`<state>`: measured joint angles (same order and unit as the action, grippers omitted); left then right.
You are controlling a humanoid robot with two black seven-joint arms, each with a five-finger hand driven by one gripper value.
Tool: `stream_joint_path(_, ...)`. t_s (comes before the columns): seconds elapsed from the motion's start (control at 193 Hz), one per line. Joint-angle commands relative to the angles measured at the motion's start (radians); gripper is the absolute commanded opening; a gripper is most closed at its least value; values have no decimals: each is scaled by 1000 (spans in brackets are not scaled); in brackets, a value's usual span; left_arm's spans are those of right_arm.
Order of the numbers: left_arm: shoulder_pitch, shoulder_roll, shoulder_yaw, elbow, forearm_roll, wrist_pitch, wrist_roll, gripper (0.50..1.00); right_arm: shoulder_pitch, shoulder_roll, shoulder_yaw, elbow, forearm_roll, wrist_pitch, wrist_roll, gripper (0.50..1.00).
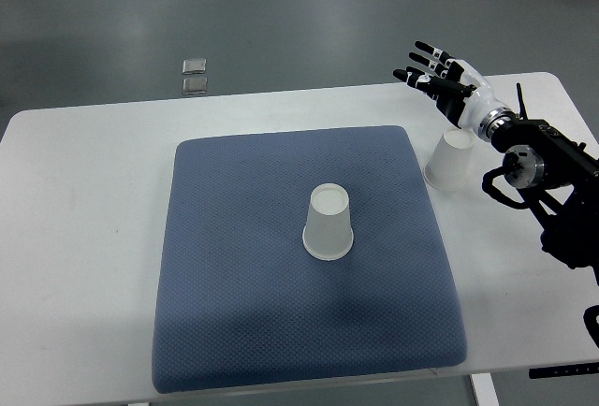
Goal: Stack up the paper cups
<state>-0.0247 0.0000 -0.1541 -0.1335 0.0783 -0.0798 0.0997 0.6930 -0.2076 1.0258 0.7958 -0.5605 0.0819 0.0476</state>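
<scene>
Only the right arm shows, entering from the right edge, its lower part cut off by the frame. The right hand (438, 74) hovers above the white table's (84, 200) far right area, fingers spread and relaxed, holding nothing. Just below the hand and wrist, an upside-down paper cup (450, 160) stands on the bare table, touching or just beside the blue mat's (243, 284) right edge; its top rim is partly hidden by the wrist. Well left of the hand and nearer the camera, a second paper cup (328, 224) stands upside down at the mat's centre, its long axis vertical, with open mat all around it.
</scene>
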Motion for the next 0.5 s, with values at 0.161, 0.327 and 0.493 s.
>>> stream_joint_path(0.161,0,0,1,0,0,0,0,1000,0,-9,8,5,1,-8,5,913)
stream_joint_path(0.327,0,0,1,0,0,0,0,1000,-1,-30,2,14,2,-10,20,913)
stream_joint_path(0.493,0,0,1,0,0,0,0,1000,-1,-82,-13,16,2,1,31,911)
